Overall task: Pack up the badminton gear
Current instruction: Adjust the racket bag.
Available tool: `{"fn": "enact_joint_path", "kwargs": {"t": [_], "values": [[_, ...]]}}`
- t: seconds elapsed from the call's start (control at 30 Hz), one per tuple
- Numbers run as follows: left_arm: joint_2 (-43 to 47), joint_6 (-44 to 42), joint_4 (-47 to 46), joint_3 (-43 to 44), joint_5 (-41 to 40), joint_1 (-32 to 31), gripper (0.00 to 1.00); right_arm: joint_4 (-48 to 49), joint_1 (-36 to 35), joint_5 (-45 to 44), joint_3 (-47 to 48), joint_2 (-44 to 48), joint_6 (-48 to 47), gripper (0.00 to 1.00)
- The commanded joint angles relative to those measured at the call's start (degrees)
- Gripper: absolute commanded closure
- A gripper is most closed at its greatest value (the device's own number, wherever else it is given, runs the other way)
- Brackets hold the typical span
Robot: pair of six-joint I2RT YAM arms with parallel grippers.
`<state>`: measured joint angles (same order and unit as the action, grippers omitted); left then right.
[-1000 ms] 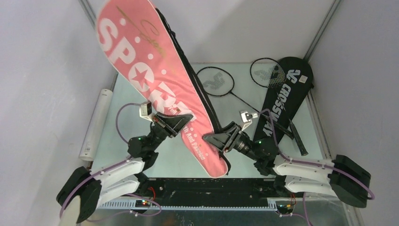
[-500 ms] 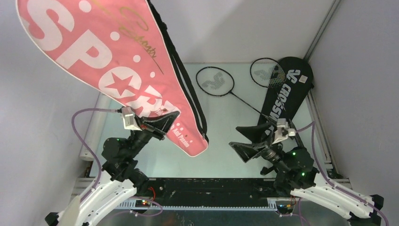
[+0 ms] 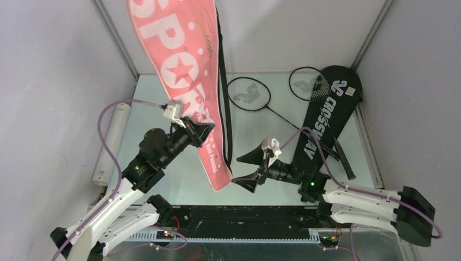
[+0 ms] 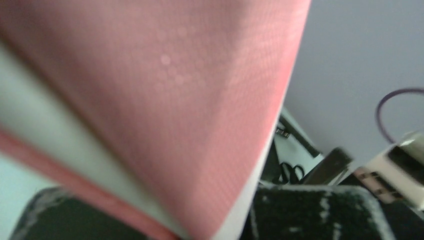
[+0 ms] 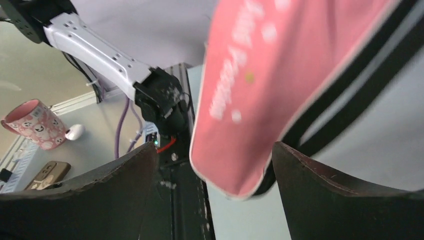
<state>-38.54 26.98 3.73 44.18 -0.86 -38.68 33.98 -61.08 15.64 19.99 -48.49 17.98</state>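
Note:
My left gripper (image 3: pixel 200 132) is shut on the pink "SPORT" bag (image 3: pixel 179 60) and holds it raised, its wide end high at the back and its narrow end (image 3: pixel 219 182) low near the front. In the left wrist view pink fabric (image 4: pixel 200 100) fills much of the frame. My right gripper (image 3: pixel 247 169) is open, and the bag's narrow end (image 5: pixel 240 125) hangs just beyond its spread fingers (image 5: pixel 100 200) without touching them. The black "CROSSWAY" bag (image 3: pixel 326 114) lies at the right with two black rackets (image 3: pixel 248 93) (image 3: pixel 309 84) beside it. The translucent tube (image 3: pixel 111 141) lies along the left edge. Pink rackets and shuttlecocks are out of view.
The pink bag's black strap (image 3: pixel 225 109) hangs down its right side. A black racket handle (image 3: pixel 342 160) sticks out by the black bag's lower end. The right wrist view shows the left arm (image 5: pixel 100 45) and a pink mug (image 5: pixel 35 122) beyond the table.
The left arm has swung the pink bag from leaning left to nearly upright over the table's middle. The right gripper has moved left, up to the bag's narrow end, still open.

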Motion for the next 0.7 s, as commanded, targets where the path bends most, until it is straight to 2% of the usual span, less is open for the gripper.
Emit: {"fn": "enact_joint_path", "kwargs": {"t": [0.0,0.07,0.2,0.43,0.5,0.53,0.57,0.67], "values": [[-0.42,1.0,-4.19,0.45,0.3,-0.34,1.0,17.5,0.04,6.81,6.41,-6.98,-0.22,0.12],[-0.49,1.31,-5.09,0.16,2.47,-0.39,1.0,19.67,0.53,5.82,6.69,-9.5,-0.52,0.1],[1.71,2.84,-8.79,-1.91,6.71,-0.39,1.0,16.71,5.31,4.7,8.87,-14.57,4.72,0.07],[6.77,8.08,-15.1,-5.74,15.3,-0.34,1.0,20.4,15.76,8.77,10.28,-28.18,16.32,0.14],[8.33,8.82,-16.42,-6.48,18.62,-0.32,1.0,24.57,18.91,12.29,9.73,-30.79,18.45,0.13],[9.39,9.68,-17.67,-7.36,19.32,-0.32,1.0,29.57,20.52,14.63,9.68,-32.94,19.93,0.13],[9.91,10.02,-18.39,-7.75,20.29,-0.29,1.0,32.65,21.16,19.79,9.64,-34.15,21.33,0.11],[11.48,9.97,-19.52,-8.77,20.19,-0.3,1.0,51.12,22.56,33.95,9.85,-38.97,30.97,0.03]]}}
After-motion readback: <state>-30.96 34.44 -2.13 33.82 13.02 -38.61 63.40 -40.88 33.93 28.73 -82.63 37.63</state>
